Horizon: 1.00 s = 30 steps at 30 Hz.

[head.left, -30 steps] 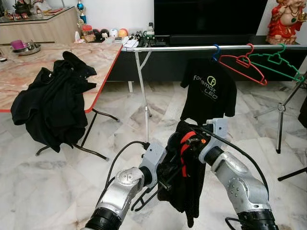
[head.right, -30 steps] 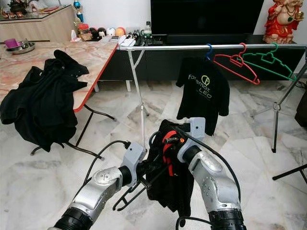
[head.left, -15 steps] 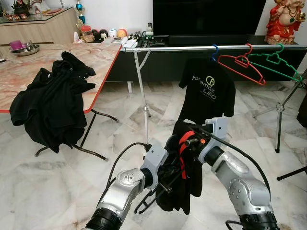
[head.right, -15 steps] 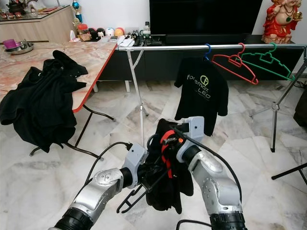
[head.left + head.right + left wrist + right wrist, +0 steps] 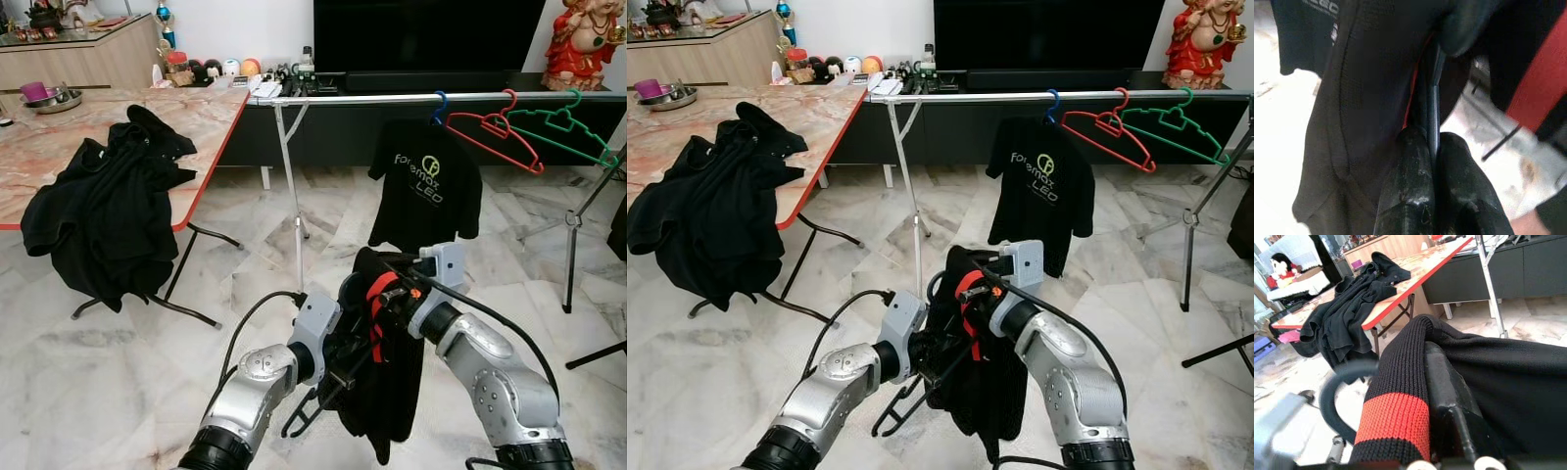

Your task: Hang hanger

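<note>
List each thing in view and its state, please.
black hanger: held low, not on the rail
black garment: draped between both grippers
left gripper: shut on the hanger
right gripper: clamped on the garment
printed t-shirt: hanging on rail
red hanger, green hanger: hanging empty

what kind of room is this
Most likely a home living room in use for laundry. A large dark TV sits on a low cabinet, a clothes rail holds a black T-shirt and coloured hangers, and a marble-topped folding table carries a heap of dark clothes.
</note>
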Available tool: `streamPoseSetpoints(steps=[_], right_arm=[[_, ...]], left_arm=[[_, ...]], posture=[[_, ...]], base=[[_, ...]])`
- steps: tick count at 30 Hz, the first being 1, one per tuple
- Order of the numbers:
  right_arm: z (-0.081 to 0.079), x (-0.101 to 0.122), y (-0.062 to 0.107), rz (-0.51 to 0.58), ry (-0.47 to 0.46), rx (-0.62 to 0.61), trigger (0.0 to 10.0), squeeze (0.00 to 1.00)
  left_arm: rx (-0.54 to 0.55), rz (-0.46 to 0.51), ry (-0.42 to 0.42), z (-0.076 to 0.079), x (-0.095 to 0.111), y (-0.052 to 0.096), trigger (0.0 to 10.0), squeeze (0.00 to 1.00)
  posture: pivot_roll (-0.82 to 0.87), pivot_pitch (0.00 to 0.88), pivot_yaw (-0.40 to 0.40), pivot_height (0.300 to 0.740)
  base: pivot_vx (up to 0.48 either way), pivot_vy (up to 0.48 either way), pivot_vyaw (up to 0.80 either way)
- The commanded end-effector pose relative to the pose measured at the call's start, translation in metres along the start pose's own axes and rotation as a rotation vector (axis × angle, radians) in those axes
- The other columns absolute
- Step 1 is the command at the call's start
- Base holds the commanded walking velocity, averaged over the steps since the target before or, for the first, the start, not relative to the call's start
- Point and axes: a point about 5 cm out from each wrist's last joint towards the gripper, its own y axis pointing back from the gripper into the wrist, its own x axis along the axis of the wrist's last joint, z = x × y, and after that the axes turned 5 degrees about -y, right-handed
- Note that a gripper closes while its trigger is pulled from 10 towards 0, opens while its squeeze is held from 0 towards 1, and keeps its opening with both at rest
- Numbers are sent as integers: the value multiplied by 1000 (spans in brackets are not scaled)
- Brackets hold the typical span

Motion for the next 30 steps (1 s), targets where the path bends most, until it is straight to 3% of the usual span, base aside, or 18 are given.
streamPoseSetpoints(steps=[1, 10, 21, 22, 24, 25, 26, 30], right_arm=[[0, -11, 2, -46, 6, 6, 10000, 0], [5, -22, 11, -74, -9, -15, 10000, 0], [1, -18, 9, -57, -2, 13, 10000, 0], [1, -19, 10, -59, -2, 12, 10000, 282], [1, -20, 10, -61, -3, 12, 10000, 282], [1, -20, 11, -63, -2, 12, 10000, 659], [2, -21, 13, -65, -5, 7, 10000, 843], [3, -24, 17, -76, -5, -1, 10000, 851]], left_arm=[[4, 113, 2, -2, 22, 0, 10000, 0], [28, 124, 16, -5, 23, 0, 10000, 0], [6, 123, 21, -1, 23, 0, 10000, 0], [18, 127, 23, -3, 23, 0, 10000, 0], [27, 130, 24, -4, 24, 0, 10000, 0], [33, 133, 25, -5, 24, 1, 10000, 0], [44, 142, 28, -6, 25, 1, 10000, 0], [50, 151, 32, -7, 26, 0, 10000, 0]], posture=[[41, 42, 0, 740], [39, 45, 1, 740], [41, 42, 1, 740], [39, 43, 1, 740], [39, 43, 1, 740], [39, 42, 0, 740], [39, 43, 0, 740], [36, 43, 0, 740]], base=[[0, 0, 0], [0, 0, 0], [0, 0, 0], [0, 0, 0], [0, 0, 0], [0, 0, 0], [0, 0, 0], [0, 0, 0]])
